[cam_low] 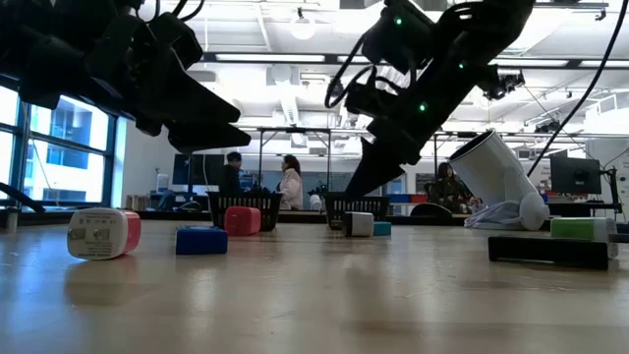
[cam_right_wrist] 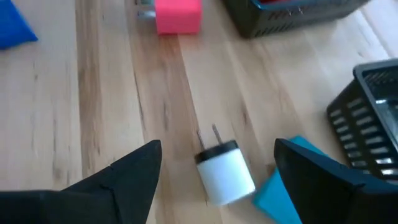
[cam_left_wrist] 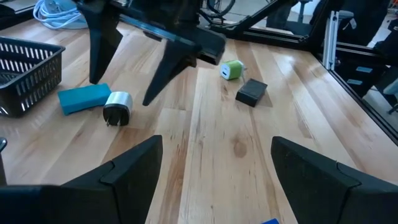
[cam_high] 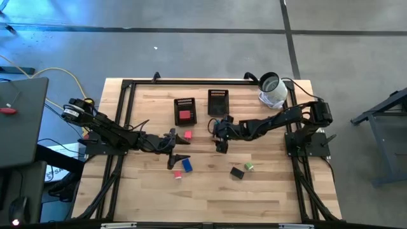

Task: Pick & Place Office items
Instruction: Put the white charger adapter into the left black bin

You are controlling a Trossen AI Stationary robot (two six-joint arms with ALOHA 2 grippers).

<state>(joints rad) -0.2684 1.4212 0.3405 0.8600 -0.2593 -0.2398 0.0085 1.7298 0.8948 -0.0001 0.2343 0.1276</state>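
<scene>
White plug point(cam_right_wrist: 224, 172) lies between spread right pincer point(cam_right_wrist: 217, 180) fingers; left pincer point(cam_high: 175, 149) spread, empty.

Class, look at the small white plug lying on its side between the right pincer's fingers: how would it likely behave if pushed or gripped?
The white plug looks round-bodied and lies on its side, so a push may roll it. Its smooth shell could slip in the open right pincer. Its two thin prongs probably stop a full roll.

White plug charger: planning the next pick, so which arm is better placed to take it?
Right. The right gripper hovers open over the white plug charger, framed between its fingers; the left gripper is farther off.
</scene>
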